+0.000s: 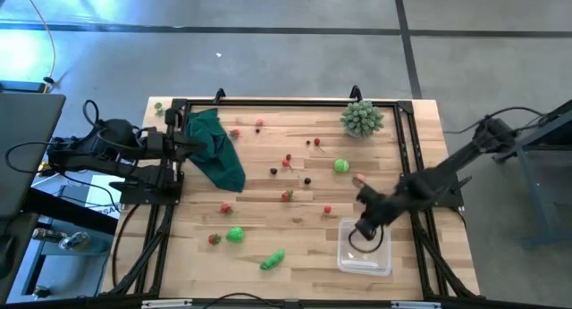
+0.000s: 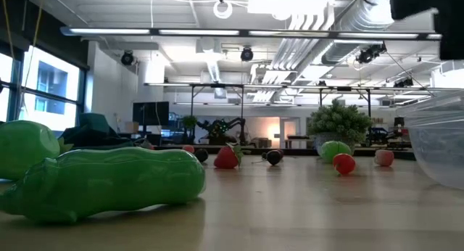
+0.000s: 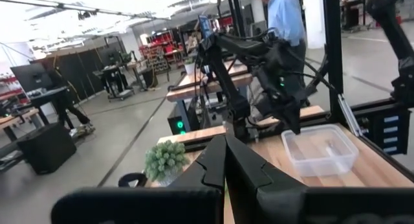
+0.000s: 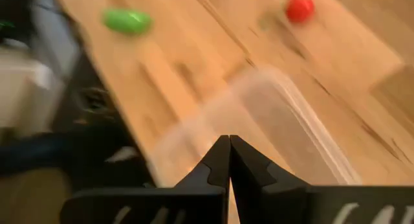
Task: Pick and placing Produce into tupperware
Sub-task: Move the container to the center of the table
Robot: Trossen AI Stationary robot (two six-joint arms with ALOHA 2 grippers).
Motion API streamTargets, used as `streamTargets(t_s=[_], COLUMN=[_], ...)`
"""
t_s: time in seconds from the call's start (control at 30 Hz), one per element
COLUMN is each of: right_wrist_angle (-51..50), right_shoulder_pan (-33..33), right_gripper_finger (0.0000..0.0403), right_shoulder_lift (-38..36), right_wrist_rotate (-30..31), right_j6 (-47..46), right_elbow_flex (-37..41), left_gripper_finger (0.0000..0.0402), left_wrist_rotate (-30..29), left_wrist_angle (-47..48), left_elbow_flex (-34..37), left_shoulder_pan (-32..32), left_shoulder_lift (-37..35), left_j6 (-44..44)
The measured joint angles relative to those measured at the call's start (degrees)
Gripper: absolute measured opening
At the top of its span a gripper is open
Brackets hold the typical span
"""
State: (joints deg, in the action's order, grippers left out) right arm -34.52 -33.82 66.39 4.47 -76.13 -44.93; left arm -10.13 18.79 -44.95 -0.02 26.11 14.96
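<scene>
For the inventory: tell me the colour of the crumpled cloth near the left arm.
Dark green. The crumpled cloth shows best in the high view.

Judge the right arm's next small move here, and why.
Probably lift away toward nearby produce such as the small red piece: the right gripper hangs shut, holding nothing visible, over the tupperware, which looks empty, while the produce lies across the table.
</scene>
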Motion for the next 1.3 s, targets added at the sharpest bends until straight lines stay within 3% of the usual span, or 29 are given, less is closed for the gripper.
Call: streamTargets(t_s=[0.23, 0.63, 0.9, 1.3], right_wrist_angle=[-7.86, -13.06, -9.7, -1.13], right_shoulder_pan=[-2.38, 2.39, 7.26, 19.85], right_gripper_finger=[0.0, 0.0, 0.0, 0.0], right_shoulder_lift=[11.75, 28.64, 31.95, 31.96], right_wrist_rotate=[-1.27, -2.36, -3.03, -4.15], right_j6=[2.19, 23.98, 32.09, 44.16], right_elbow_flex=[-4.86, -16.82, -18.82, -18.82], left_gripper_finger=[0.0001, 0.0001, 0.0001, 0.0001], left_wrist_rotate=[0.0, 0.0, 0.0, 0.0], left_wrist_angle=[1.01, 1.17, 1.17, 1.17], left_elbow_flex=[0.0, 0.0, 0.0, 0.0], left_shoulder_pan=[0.01, -0.01, -0.01, -0.01], left_shoulder_lift=[-0.02, -0.02, -0.02, -0.02], left_j6=[-0.2, -0.2, -0.22, -0.22])
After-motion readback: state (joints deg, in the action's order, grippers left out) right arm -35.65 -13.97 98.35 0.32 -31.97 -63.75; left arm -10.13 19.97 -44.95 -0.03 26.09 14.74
